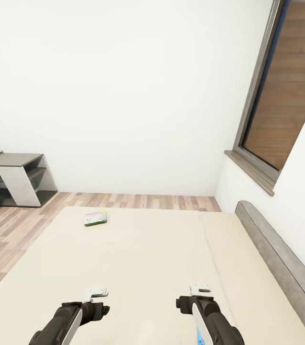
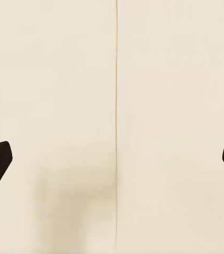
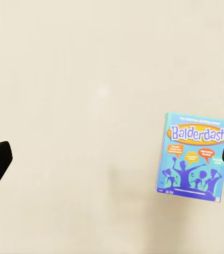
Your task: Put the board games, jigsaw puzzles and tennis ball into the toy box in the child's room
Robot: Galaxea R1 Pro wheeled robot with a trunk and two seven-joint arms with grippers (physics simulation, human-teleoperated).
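A: Right gripper (image 3: 112, 164)?
B: Jaws wide apart above the bed (image 1: 162, 258), beside the blue board game (image 3: 194, 156).
A: Left gripper (image 2: 112, 164)?
B: Spread too, empty; green-bordered game (image 1: 96, 218) lies far off.

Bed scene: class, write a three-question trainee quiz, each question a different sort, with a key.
1. True or false: the green-bordered board game lies on the bed toward its far edge.
2. The right wrist view shows a box lying on the mattress. What title is printed on it?
3. Multiple choice: the left gripper and right gripper are: A) both open and empty; B) both shut on boxes; C) one open, one shut on a ball.

Key: 1 true; 2 Balderdash; 3 A.
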